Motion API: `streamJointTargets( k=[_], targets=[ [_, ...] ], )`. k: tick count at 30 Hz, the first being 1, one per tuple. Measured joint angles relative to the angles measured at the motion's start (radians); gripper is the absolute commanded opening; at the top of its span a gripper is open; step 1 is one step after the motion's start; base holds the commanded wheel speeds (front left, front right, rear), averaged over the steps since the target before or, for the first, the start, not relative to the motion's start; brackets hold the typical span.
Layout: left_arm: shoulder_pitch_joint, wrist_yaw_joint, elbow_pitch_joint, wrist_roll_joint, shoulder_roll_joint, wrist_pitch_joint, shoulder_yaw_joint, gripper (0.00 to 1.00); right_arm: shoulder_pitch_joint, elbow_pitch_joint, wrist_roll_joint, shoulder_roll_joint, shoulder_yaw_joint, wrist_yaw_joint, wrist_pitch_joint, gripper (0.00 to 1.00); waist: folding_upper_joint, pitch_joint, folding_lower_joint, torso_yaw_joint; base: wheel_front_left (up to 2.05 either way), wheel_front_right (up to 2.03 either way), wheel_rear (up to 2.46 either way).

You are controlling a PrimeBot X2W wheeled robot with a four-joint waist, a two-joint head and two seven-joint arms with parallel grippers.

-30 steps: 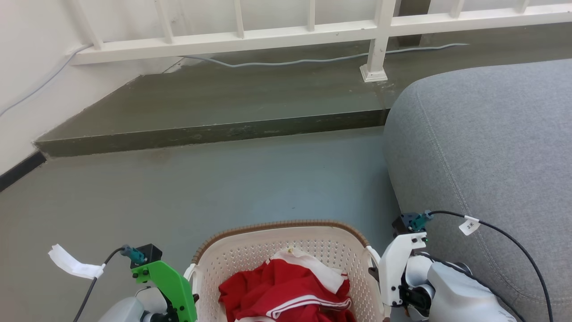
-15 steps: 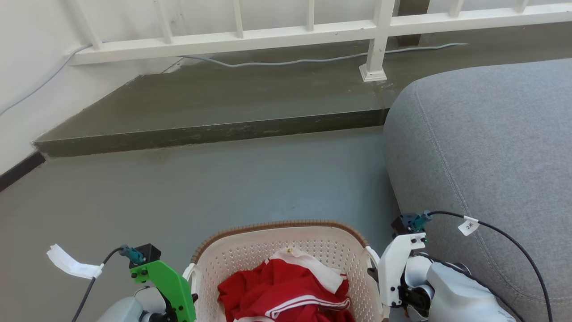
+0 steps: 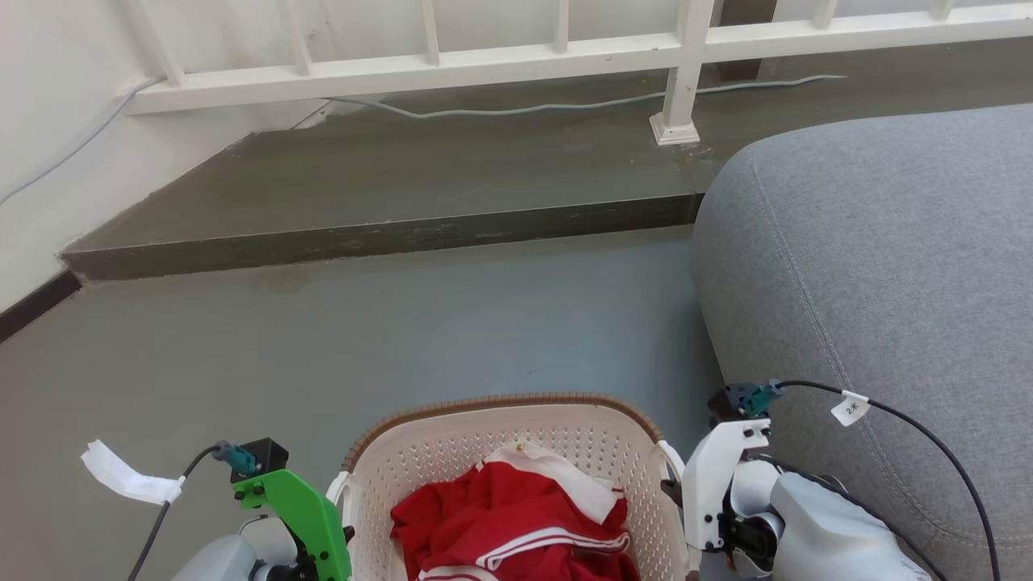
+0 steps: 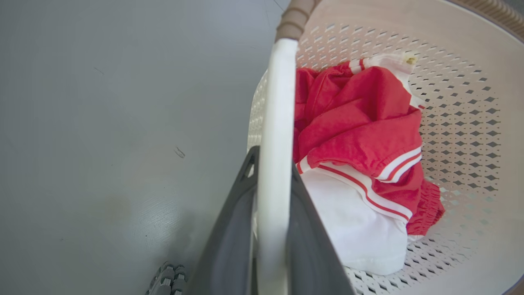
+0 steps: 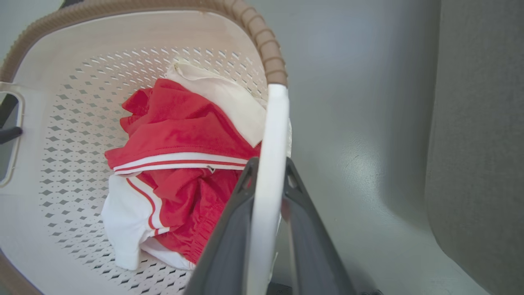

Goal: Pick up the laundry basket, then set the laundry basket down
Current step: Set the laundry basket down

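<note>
Both arms are on it. Your left pincer (image 4: 273, 159) is pinching the white left handle (image 4: 278, 102) of the laundry basket (image 3: 500, 407), one dark finger on the outer face and one on the inner. Your right pincer (image 5: 270, 164) is doing the same on the right handle (image 5: 272, 123), with the bar sandwiched tight between its fingers.

The basket sits at the near edge of the head view, right in front of you. It is over the grey floor (image 3: 403, 339), with the grey sofa (image 3: 871, 258) just to its right and the raised step (image 3: 363, 234) well beyond it. A red and white garment (image 3: 508, 516) lies bundled inside.

Here's what's new. Over the last second the brown rim has spread a touch wider and its left corner has slid left in the head view. The green bracket (image 3: 294, 512) on your left arm went with it. The step and the white railing (image 3: 484, 60) have barely budged, so I'd call that the basket moving, not the camera.

That looks to me like a slight sideways shift, with the basket not coming up toward the head. I cannot tell from any view whether the bottom has left the floor.

Raise both sides evenly, since a lag on one arm would tip the load. Mind the sofa edge close by your right arm.
</note>
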Motion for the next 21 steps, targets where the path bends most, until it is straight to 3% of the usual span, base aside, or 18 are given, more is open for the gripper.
streamJointTargets(
  k=[21],
  targets=[
    [-0.080, -0.001, -0.021, 0.023, 0.020, -0.108, -0.005, 0.00, -0.093, -0.016, -0.001, 0.000, 0.005, -0.002, -0.102, 0.00, 0.0000, 0.129, 0.0000, 0.003, 0.00, 0.00, 0.00]
  ],
)
